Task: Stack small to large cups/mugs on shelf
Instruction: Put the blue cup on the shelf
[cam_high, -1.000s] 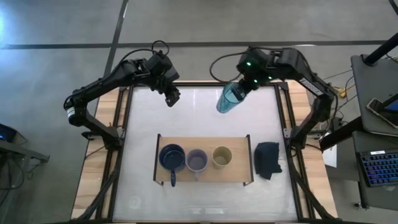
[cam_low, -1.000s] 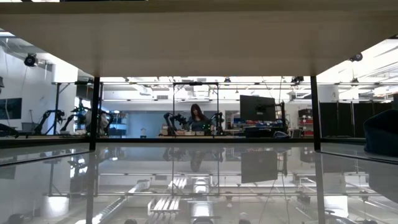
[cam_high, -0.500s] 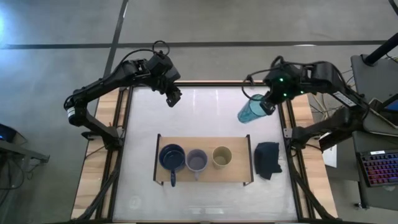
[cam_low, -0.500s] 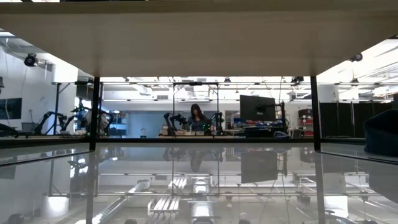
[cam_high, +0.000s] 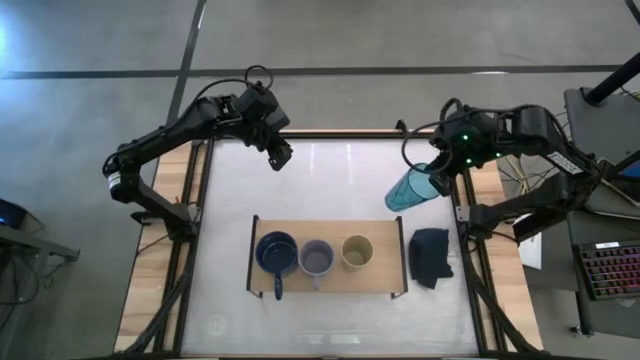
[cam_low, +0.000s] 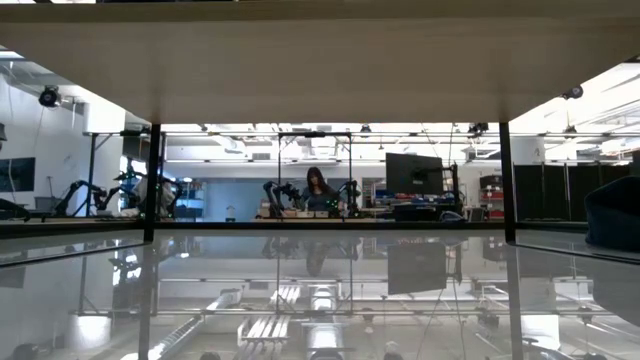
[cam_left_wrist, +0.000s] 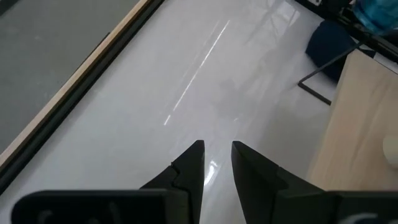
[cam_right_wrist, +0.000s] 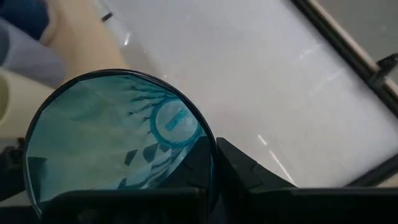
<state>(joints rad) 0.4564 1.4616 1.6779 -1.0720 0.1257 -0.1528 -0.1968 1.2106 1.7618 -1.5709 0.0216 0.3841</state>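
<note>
The teal tumbler (cam_high: 408, 188) is tilted in the air over the table's right side, held by my right gripper (cam_high: 436, 176), which is shut on it. On the light-wood shelf (cam_high: 388, 280) stand the navy mug (cam_high: 277, 252), the grey-lavender mug (cam_high: 316, 259) and the tan cup (cam_high: 357, 251) in a row, each on its base. My left gripper (cam_high: 279, 156) hovers over the table's far left part with a narrow gap between its fingers (cam_left_wrist: 198, 155), touching nothing. The low view shows neither gripper. My right gripper holds the tumbler by its wall at the open rim (cam_right_wrist: 210, 149), one finger inside and one outside. The wrist view looks into the mouth down to the round base (cam_right_wrist: 174, 124). The tumbler is lifted clear and tilted, base toward the shelf, mouth at the gripper.
A dark folded cloth (cam_high: 430, 256) lies right of the shelf, near the table's right edge. The shelf's right end (cam_high: 385, 250), beside the tan cup, is bare wood. White tabletop (cam_high: 320, 180) stretches between the shelf and the far edge. A person is far off in the room (cam_low: 316, 188).
My right gripper has carried the tumbler from over the table's far middle toward the right edge and somewhat nearer the shelf. The tumbler has stayed lifted and tilted in the shut fingers.
</note>
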